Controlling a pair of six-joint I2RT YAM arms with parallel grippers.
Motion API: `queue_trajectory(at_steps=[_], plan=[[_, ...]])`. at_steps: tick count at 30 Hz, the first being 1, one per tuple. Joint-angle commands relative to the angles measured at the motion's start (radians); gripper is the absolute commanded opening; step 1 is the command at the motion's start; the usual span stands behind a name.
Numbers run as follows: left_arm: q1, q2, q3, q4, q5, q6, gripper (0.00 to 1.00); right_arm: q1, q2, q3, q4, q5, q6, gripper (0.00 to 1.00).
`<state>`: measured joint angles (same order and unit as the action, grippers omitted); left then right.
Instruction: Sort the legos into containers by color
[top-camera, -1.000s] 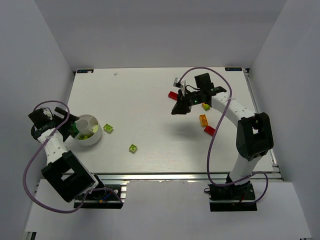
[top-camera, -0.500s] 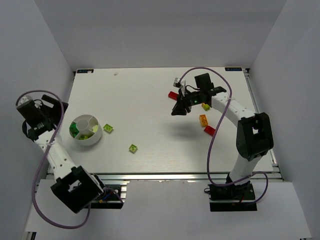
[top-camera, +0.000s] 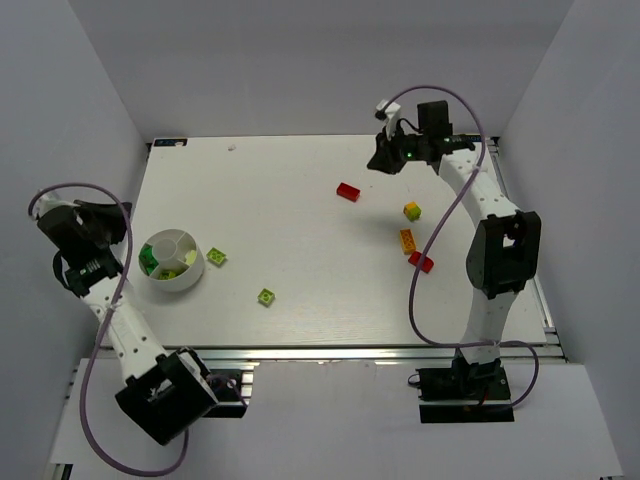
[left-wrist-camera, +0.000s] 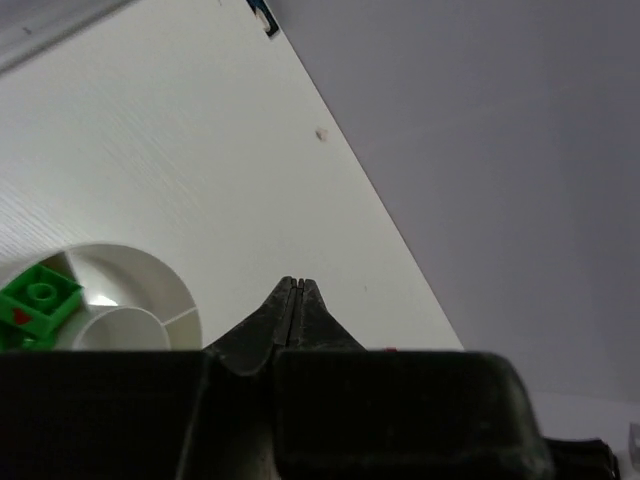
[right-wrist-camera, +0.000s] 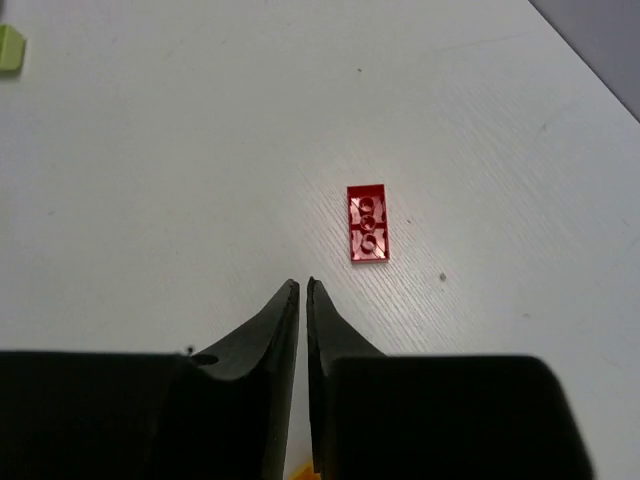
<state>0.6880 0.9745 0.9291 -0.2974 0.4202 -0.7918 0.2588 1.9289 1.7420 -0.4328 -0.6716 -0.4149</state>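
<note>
Top external view: I am seeing both arms pulling back from where they were a second ago. The right tool (top-camera: 384, 160) is now sitting at the far edge of the bench (top-camera: 280, 180), no longer hovering over the red brick (top-camera: 348, 191). That brick is lying flat on the bench, untouched. In the right wrist view the tips are all but together, with only a thin slit between them and nothing held.

The left tool (left-wrist-camera: 296, 285) is swinging out past the left edge, away from the white dish (top-camera: 172, 259). Its tips are pressed together and empty. A dark green brick (left-wrist-camera: 40, 295) is resting in one compartment.

I am reading this as a reset with no brick in transit. Six bricks are still lying loose, including two lime bricks (top-camera: 217, 257) near the dish.
</note>
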Motion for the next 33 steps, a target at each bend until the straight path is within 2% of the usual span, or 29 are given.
queue_trajectory(at_steps=[1, 2, 4, 5, 7, 8, 9, 10, 11, 13, 14, 17, 20, 27, 33], plan=[[-0.089, 0.056, 0.048, 0.028, 0.091, -0.009, 0.06, -0.009, 0.041, 0.131, -0.269, -0.033, -0.039, 0.1], [-0.21, 0.064, 0.074, 0.024, 0.057, 0.003, 0.06, -0.009, 0.033, 0.12, -0.277, -0.016, -0.051, 0.06], [-0.353, 0.092, 0.096, 0.011, -0.067, 0.026, 0.07, -0.007, -0.002, 0.068, -0.285, 0.049, -0.055, 0.07], [-0.489, 0.108, 0.115, 0.0, -0.104, 0.032, 0.09, -0.007, -0.011, 0.054, -0.294, 0.069, -0.065, 0.21], [-0.608, 0.167, 0.138, -0.049, -0.2, 0.055, 0.24, -0.007, -0.039, 0.027, -0.316, 0.133, -0.074, 0.4], [-0.727, 0.185, 0.163, -0.068, -0.233, 0.068, 0.31, -0.009, -0.047, 0.018, -0.337, 0.154, -0.081, 0.64], [-0.775, 0.22, 0.174, -0.122, -0.269, 0.087, 0.44, -0.012, -0.065, 0.007, -0.343, 0.2, -0.081, 0.75], [-0.821, 0.233, 0.183, -0.147, -0.337, 0.095, 0.49, -0.016, -0.073, -0.022, -0.345, 0.225, -0.075, 0.8], [-0.903, 0.245, 0.189, -0.166, -0.368, 0.103, 0.53, -0.021, -0.079, -0.039, -0.333, 0.303, -0.035, 0.82], [-0.974, 0.257, 0.183, -0.209, -0.422, 0.105, 0.6, -0.032, -0.076, -0.061, -0.333, 0.406, 0.02, 0.85], [-1.03, 0.257, 0.174, -0.215, -0.473, 0.098, 0.63, -0.038, -0.064, -0.061, -0.352, 0.435, 0.031, 0.85], [-1.102, 0.24, 0.12, -0.235, -0.524, 0.072, 0.67, -0.064, -0.041, -0.113, -0.42, 0.468, 0.045, 0.84], [-1.124, 0.201, 0.039, -0.22, -0.528, 0.048, 0.7, -0.069, -0.062, -0.171, -0.362, 0.532, 0.037, 0.84], [-1.127, 0.081, -0.061, -0.203, -0.572, 0.0, 0.7, -0.075, 0.018, -0.093, -0.322, 0.593, 0.045, 0.79], [-1.127, 0.03, -0.091, -0.212, -0.583, -0.026, 0.7, -0.122, 0.068, -0.097, -0.274, 0.538, 0.001, 0.79]])
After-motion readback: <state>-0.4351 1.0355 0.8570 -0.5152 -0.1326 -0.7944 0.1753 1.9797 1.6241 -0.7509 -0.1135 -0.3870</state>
